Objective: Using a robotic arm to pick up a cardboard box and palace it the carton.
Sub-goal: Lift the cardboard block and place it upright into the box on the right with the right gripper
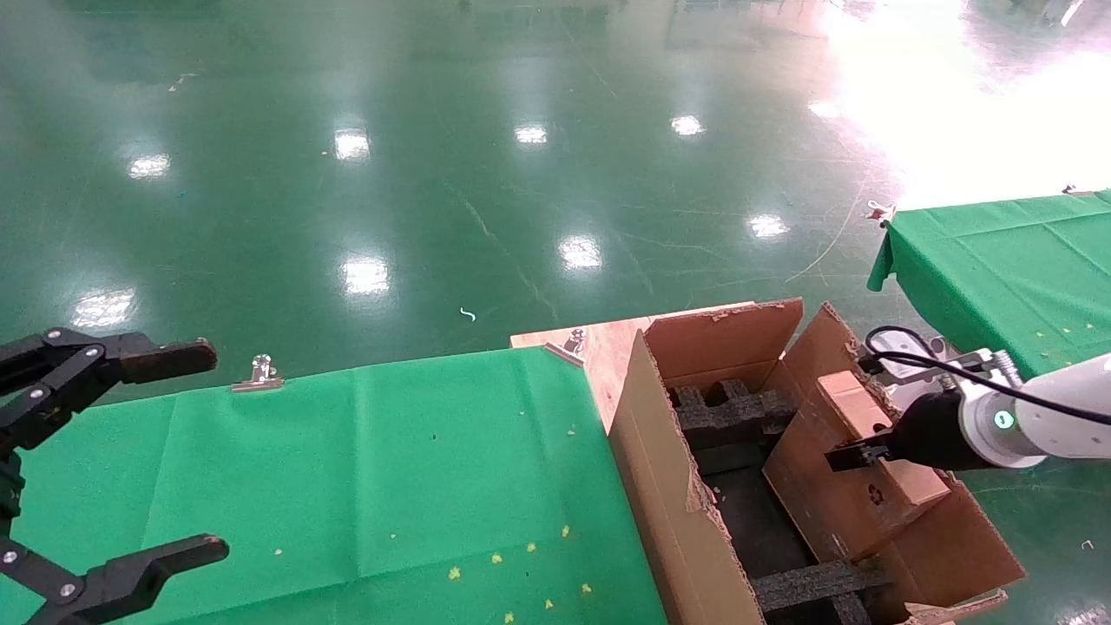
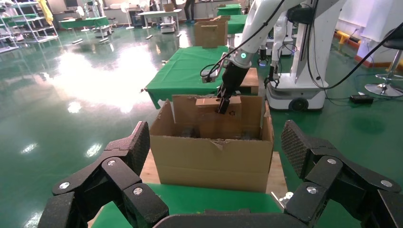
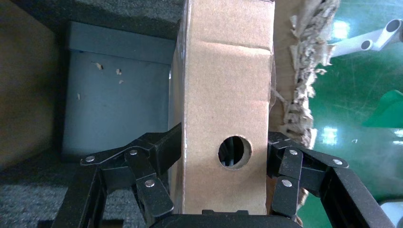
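The right gripper [image 3: 223,190] on the white robotic arm [image 1: 1041,417] was clamped on both sides of the cardboard box [image 1: 877,451], fingers [image 3: 157,152] pressed flat against it. The box was held over the right side of the open carton [image 1: 660,486], close to its inner wall, above the black foam inserts [image 1: 738,417]. The left gripper [image 1: 113,451] was parked with fingers spread wide and empty above the green table [image 1: 364,469].

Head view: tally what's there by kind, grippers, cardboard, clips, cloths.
Grippers: 2, left gripper open over the table, right gripper shut on the cardboard box
Cardboard items: 2, that box and the carton
Green cloths: 2, near, far
Metal clips: 2 on the near cloth
Total: 8
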{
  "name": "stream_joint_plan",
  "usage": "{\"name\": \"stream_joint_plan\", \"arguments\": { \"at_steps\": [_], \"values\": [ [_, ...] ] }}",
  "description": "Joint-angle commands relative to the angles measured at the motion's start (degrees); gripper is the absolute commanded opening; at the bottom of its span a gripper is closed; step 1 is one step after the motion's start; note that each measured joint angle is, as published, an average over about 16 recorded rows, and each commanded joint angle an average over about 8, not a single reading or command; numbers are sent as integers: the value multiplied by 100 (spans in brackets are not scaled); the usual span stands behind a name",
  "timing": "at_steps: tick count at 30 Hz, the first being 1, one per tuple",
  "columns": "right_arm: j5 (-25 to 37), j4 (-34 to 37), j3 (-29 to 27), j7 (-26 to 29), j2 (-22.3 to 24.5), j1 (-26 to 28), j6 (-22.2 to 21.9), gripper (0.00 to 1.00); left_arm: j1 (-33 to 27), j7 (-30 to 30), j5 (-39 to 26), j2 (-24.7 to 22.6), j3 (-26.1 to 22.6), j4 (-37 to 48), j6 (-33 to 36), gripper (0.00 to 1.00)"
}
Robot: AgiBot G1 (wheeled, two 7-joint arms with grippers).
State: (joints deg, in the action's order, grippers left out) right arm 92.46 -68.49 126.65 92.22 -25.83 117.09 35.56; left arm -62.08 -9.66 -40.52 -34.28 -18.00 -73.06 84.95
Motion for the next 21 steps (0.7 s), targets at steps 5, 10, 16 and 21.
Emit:
{"name": "stream_joint_plan", "arguments": {
  "at_steps": [5,10,16,21],
  "values": [
    [13,194,43,87,-234,-252,-144,0,0,1,1,0,-1,0,0,100],
    [-27,372,63,123,-413,-466,-256,0,0,1,1,1,-2,0,-1,100],
    [-60,547,51,104,-556,-552,-305,0,-1,2,2,1,-3,0,-1,100],
    [61,637,39,68,-596,-406,-260,0,-1,2,3,2,-4,0,-2,100]
  ]
}}
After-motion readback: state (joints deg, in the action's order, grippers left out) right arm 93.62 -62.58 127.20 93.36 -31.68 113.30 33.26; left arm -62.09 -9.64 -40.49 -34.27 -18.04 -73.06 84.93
